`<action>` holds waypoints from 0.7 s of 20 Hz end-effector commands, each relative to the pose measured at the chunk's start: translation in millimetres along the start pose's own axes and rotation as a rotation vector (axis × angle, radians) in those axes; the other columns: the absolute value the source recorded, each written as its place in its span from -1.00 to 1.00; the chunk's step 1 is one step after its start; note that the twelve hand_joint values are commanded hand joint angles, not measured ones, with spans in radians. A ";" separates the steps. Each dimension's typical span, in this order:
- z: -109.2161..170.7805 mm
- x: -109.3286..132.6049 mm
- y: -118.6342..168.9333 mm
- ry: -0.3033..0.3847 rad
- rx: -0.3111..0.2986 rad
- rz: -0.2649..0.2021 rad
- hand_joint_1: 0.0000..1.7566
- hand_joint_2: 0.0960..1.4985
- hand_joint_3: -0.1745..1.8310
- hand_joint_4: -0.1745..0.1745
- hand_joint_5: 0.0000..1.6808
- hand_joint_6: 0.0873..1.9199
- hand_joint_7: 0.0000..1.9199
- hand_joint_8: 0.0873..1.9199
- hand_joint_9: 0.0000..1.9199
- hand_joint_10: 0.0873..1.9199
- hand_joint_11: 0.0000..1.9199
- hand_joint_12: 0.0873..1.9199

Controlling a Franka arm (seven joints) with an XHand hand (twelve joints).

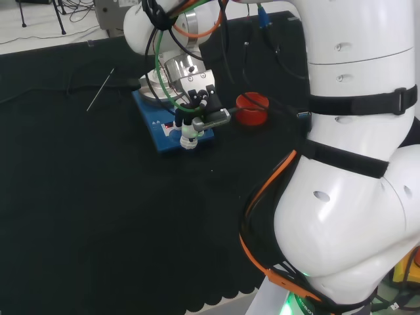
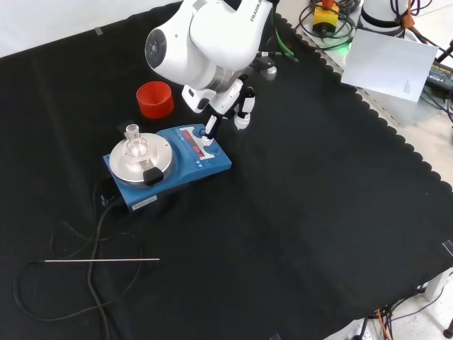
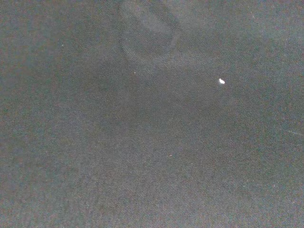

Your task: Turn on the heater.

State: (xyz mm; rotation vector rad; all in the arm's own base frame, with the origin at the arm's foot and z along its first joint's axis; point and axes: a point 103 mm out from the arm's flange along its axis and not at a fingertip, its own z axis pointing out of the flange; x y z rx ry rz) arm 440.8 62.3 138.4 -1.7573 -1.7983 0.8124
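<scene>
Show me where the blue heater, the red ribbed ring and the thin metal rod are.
Blue heater with round metal plate (image 2: 212, 161): front view, blue casing.
Red ribbed ring (image 2: 155, 100): front view, outer wall.
Thin metal rod (image 2: 102, 260): front view, mid-length.

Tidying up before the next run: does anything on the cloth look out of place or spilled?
No spill shows. A thin rod lies loose on the cloth among the cable loops, away from the blue heater. The red ribbed ring stands with no flask on it. The hand reaches to the heater's panel.
</scene>
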 end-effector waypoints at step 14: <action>-38.0 -30.6 -35.1 0.074 -0.067 -0.050 0.64 0.64 -1.00 -0.24 -0.64 -1.00 0.90 0.73 1.00 0.82 1.00 0.75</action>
